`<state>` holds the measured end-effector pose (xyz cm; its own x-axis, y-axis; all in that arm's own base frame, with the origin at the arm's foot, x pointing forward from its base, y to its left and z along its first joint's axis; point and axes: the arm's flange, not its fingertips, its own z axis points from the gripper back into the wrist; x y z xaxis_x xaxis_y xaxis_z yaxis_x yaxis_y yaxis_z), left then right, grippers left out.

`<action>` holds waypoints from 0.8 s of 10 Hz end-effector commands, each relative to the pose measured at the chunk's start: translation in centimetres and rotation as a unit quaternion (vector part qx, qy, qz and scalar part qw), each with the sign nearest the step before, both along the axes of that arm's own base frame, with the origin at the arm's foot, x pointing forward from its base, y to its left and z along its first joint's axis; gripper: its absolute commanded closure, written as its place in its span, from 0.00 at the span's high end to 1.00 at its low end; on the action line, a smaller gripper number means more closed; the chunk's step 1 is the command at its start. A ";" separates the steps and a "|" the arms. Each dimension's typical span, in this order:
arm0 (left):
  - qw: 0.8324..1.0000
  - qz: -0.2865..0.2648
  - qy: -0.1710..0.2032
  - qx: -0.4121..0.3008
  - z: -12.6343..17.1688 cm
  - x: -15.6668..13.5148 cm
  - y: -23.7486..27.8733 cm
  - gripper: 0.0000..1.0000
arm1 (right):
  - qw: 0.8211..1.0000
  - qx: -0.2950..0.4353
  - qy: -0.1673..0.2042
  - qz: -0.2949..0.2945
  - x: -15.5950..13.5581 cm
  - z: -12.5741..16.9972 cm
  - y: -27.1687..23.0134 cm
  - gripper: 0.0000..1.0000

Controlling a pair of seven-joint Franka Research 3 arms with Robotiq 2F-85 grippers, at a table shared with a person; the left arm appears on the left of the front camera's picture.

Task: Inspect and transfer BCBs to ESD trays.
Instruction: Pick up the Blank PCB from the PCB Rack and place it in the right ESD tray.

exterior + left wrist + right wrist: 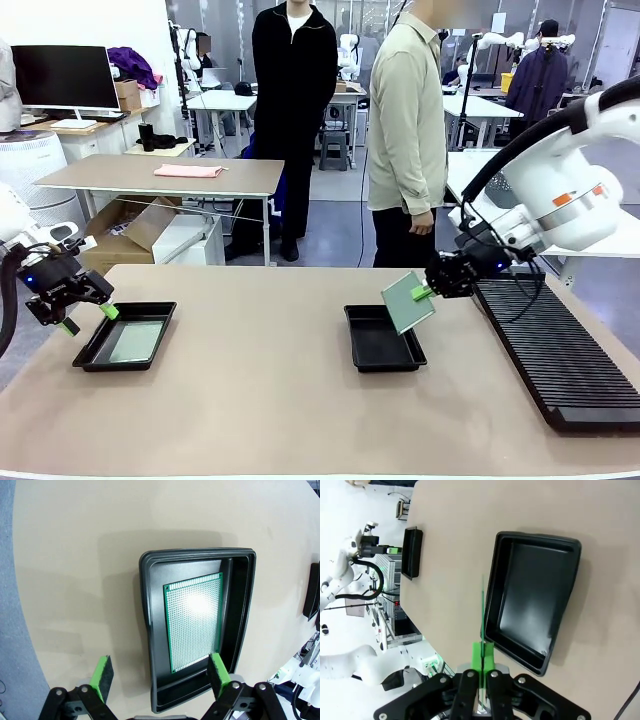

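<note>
One BCB (pixel 409 301) hangs tilted in the air above the right ESD tray (pixel 383 338), my right gripper (pixel 424 291) shut on its right edge. Seen from the right wrist, this board (pixel 482 607) shows edge-on as a thin green line between the shut pads (pixel 482 654), beside the tray (pixel 532 600), whose floor is bare. A second BCB (pixel 194 620) lies flat in the left ESD tray (pixel 150 630). My left gripper (pixel 88 318) hovers open just above that tray's (pixel 128 338) left end, its fingers (pixel 104 671) straddling the tray's left rim by its far corner with nothing held.
A long black ribbed rack (pixel 552 340) lies along the table's right side, under my right arm. A person in a beige shirt (pixel 405 130) stands at the far edge behind the right tray. Bare tabletop (pixel 260 350) spreads between the two trays.
</note>
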<state>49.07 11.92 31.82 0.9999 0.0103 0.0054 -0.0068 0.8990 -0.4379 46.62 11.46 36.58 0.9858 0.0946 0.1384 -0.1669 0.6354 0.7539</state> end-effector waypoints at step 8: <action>1.000 -0.001 -0.003 0.000 0.1 0.0 0.1 1.00 | 0.998 0.042 0.009 -0.048 0.5 -6.8 3.9 0.02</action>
